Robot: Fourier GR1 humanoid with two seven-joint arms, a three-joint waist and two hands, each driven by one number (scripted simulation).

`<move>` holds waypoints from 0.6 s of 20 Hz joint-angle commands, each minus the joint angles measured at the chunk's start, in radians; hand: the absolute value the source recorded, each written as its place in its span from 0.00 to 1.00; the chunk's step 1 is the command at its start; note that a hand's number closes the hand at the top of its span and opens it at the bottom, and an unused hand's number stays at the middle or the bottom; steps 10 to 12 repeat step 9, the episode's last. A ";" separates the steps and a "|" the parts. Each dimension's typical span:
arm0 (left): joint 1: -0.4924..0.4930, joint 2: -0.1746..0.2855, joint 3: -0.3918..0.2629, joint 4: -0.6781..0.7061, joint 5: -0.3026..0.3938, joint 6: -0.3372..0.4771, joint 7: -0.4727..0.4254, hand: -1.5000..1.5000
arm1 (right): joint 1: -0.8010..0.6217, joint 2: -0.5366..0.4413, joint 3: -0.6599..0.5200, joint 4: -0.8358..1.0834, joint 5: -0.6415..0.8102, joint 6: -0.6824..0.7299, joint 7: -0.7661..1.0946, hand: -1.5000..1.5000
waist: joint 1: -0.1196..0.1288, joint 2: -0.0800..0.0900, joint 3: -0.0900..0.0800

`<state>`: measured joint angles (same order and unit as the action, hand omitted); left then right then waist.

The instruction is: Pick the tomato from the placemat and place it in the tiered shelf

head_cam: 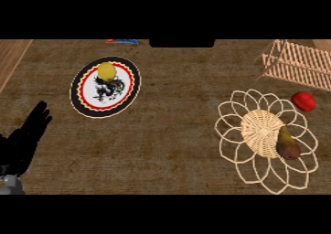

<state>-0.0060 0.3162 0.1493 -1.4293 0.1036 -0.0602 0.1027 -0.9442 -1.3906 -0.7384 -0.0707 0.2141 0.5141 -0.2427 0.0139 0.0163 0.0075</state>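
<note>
While the left hand point(18, 144) is resting straight-fingered, the tomato point(303, 101) is looking light, slick and soft, inviting cupping round its sides.

Brown counter point(175, 137) bearing plate point(94, 103), woven placemat point(259, 125), tiered shelf point(303, 64)

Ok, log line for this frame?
tomato on placemat edge, untouched | tiered shelf top right | left hand open, resting lower left | right hand not in view
</note>
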 commanded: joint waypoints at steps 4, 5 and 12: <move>0.046 -0.007 0.012 -0.009 -0.003 0.009 -0.026 0.50 | 0.166 -0.155 -0.015 0.036 -0.013 0.157 -0.010 0.00 | -0.035 -0.008 0.007; 0.034 0.017 0.039 0.000 0.016 -0.004 -0.020 0.50 | 0.183 -0.134 -0.021 0.035 -0.018 0.153 -0.044 0.00 | -0.030 -0.005 0.008; 0.058 0.004 0.045 0.001 0.012 0.013 -0.026 0.50 | 0.257 -0.171 -0.045 0.061 -0.043 0.201 -0.093 0.00 | -0.060 -0.011 0.011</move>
